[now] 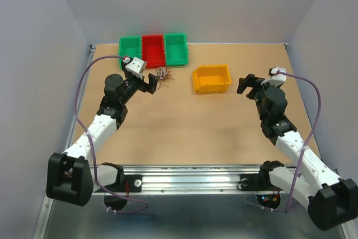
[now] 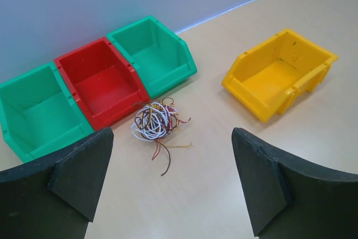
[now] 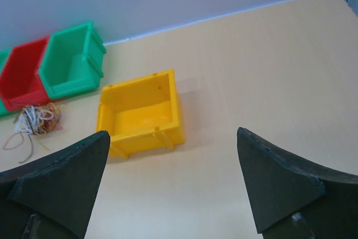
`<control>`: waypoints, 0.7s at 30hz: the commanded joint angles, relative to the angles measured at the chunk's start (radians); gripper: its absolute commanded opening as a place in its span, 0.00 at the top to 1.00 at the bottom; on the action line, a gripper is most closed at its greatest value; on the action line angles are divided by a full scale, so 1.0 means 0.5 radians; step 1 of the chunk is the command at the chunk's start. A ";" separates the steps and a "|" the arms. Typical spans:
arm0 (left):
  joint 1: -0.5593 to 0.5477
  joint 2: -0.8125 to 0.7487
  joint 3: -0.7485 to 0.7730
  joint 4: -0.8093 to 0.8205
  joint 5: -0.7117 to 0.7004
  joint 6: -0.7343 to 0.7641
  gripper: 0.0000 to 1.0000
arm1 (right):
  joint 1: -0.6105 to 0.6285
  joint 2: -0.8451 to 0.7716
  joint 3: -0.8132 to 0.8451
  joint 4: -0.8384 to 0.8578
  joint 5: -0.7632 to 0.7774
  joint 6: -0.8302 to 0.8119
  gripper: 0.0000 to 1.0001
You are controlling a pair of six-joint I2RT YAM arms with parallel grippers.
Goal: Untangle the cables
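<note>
Top external view: a small clump of hair-thin white, reddish-brown and dark cables [image 1: 163,73] lies on the tan wooden table [image 1: 184,121], toward the far edge and left of its middle. It sits just beside the near wall of the red plastic bin [image 1: 153,50], which stands between two green plastic bins [image 1: 130,46] in a row along the far edge. The left gripper [image 1: 146,84] hangs near the clump, on its near-left side, apart from it. The right gripper [image 1: 246,85] is well apart, toward the right edge, with the open yellow plastic bin [image 1: 212,78] between it and the wires. The left arm is judged the nearer one for a first pick.

Left wrist view: both black fingers [image 2: 84,166] of the left gripper [image 2: 172,132] stand spread wide, holding nothing. The cables [image 2: 155,121] lie ahead of the fingertips, a little left of the midline. The coil is roughly round, with no clear long axis. Loose brown and yellowish tails trail from it toward the claw and the near edge. No wire touches either finger.

Right wrist view: the right gripper [image 3: 172,132] is likewise spread and empty. The cables [image 3: 38,120] appear far to the left, beyond the yellow bin [image 3: 140,118].
</note>
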 commanded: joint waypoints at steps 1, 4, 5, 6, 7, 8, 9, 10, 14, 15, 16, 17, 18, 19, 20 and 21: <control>-0.014 0.018 0.053 0.082 0.003 0.026 0.01 | -0.003 -0.128 -0.176 0.368 0.012 0.138 0.00; -0.014 0.098 0.099 0.055 -0.064 0.027 0.01 | -0.003 -0.156 -0.189 0.393 0.058 0.273 0.00; -0.014 0.159 0.136 0.030 -0.082 0.027 0.01 | -0.003 -0.159 -0.189 0.393 0.022 0.277 0.00; -0.014 0.190 0.154 0.018 -0.128 0.027 0.01 | -0.003 -0.156 -0.189 0.393 0.009 0.283 0.00; -0.017 0.257 0.173 -0.004 -0.150 0.023 0.01 | -0.003 -0.153 -0.189 0.393 0.009 0.298 0.00; -0.026 0.298 0.228 -0.055 -0.174 0.020 0.01 | -0.003 -0.141 -0.186 0.393 -0.039 0.295 0.00; -0.035 0.347 0.268 -0.092 -0.211 0.020 0.01 | -0.003 -0.135 -0.185 0.390 -0.082 0.265 0.00; -0.044 0.450 0.301 -0.126 -0.281 0.026 0.01 | -0.003 -0.129 -0.185 0.393 -0.122 0.207 0.00; -0.072 0.742 0.537 -0.273 -0.392 0.030 0.01 | -0.003 -0.089 -0.182 0.381 -0.150 0.154 0.00; -0.075 0.804 0.577 -0.289 -0.411 0.030 0.02 | -0.003 -0.095 -0.182 0.378 -0.144 0.142 0.00; -0.075 0.910 0.611 -0.301 -0.420 0.030 0.02 | -0.003 -0.107 -0.192 0.368 -0.141 0.139 0.00; -0.075 0.957 0.688 -0.317 -0.429 0.027 0.03 | -0.003 -0.119 -0.198 0.374 -0.135 0.133 0.00; -0.078 1.009 0.731 -0.326 -0.426 0.027 0.02 | -0.003 -0.153 -0.207 0.371 -0.126 0.130 0.00; -0.078 1.125 0.777 -0.344 -0.432 0.039 0.03 | -0.003 -0.175 -0.222 0.374 -0.129 0.130 0.00; -0.087 1.184 0.881 -0.366 -0.438 0.042 0.03 | -0.003 -0.190 -0.225 0.374 -0.123 0.136 0.00; -0.090 1.251 0.939 -0.433 -0.438 0.042 0.04 | -0.003 -0.208 -0.234 0.371 -0.126 0.136 0.00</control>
